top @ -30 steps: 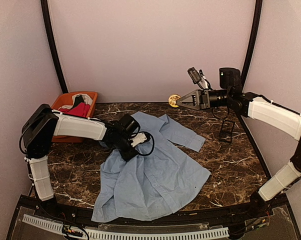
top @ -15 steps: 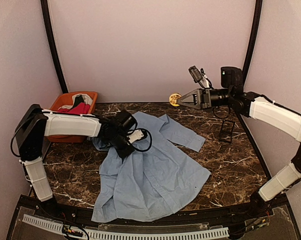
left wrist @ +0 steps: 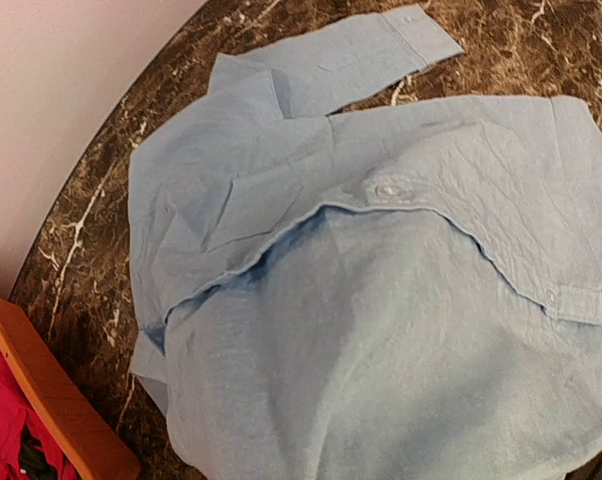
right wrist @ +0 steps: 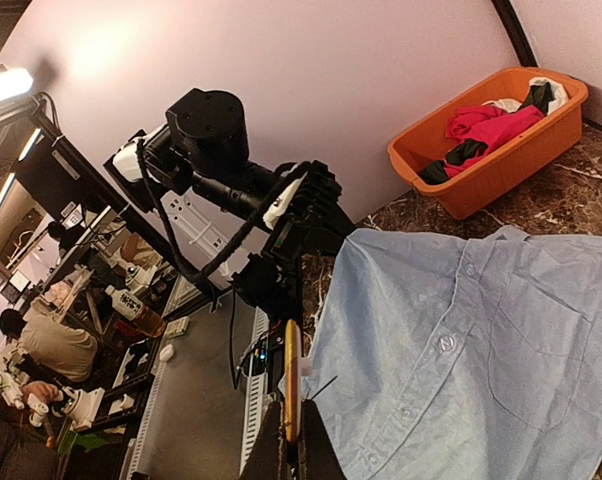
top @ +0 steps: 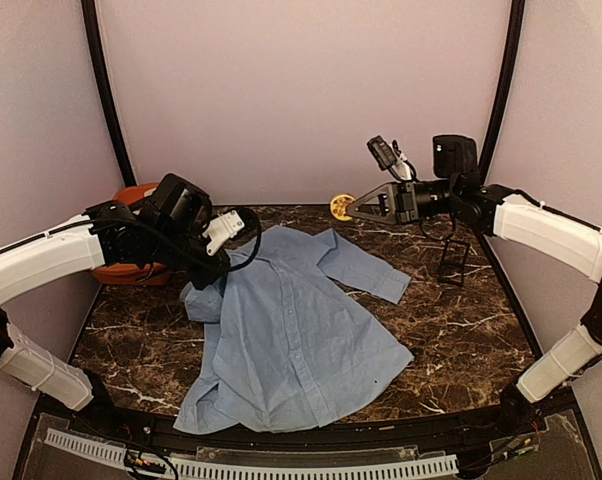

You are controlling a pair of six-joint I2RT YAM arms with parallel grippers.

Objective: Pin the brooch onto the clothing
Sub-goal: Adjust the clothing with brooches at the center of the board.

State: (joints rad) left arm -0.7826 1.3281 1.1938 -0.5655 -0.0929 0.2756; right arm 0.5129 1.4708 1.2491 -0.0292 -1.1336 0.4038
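Overhead, left gripper is closed on fabric near the collar of the light blue shirt, holding that part raised off the marble table; rest of shirt lies spread, buttons up, at table centre. Right gripper, in air above table's back edge & apart from shirt, pinches yellow round brooch. Orange bin w/ red & black garments sits at back left

Sheathed in white covers along left arm and right arm, jointed in black. Trailing a looped black cable near left wrist. Topped with small camera behind black, triangular right gripper.
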